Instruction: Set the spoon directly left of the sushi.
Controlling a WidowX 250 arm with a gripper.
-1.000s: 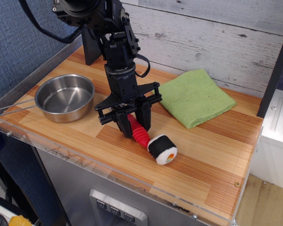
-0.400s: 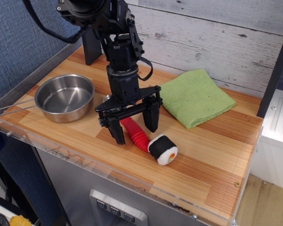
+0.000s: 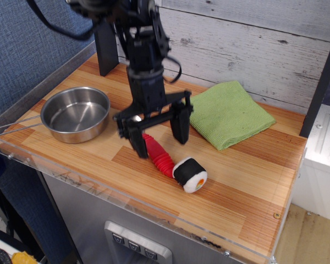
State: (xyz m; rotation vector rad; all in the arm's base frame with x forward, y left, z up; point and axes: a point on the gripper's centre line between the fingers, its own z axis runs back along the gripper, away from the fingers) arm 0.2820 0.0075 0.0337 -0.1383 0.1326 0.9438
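Note:
The spoon's ribbed red handle lies flat on the wooden counter, running from upper left to lower right. Its metal bowl is hidden behind the gripper. The handle's lower end touches the sushi, a black roll with a white ring and orange centre, lying on its side at the spoon's right. My gripper hangs open just above the spoon's upper end, its black fingers spread to either side of the handle and holding nothing.
A steel pan with a wire handle stands at the left of the counter. A folded green cloth lies at the back right. The counter's front edge runs close below the sushi. A wooden plank wall stands behind.
My gripper opened off the red handle and rose a little. The spoon now lies on the counter against the sushi.

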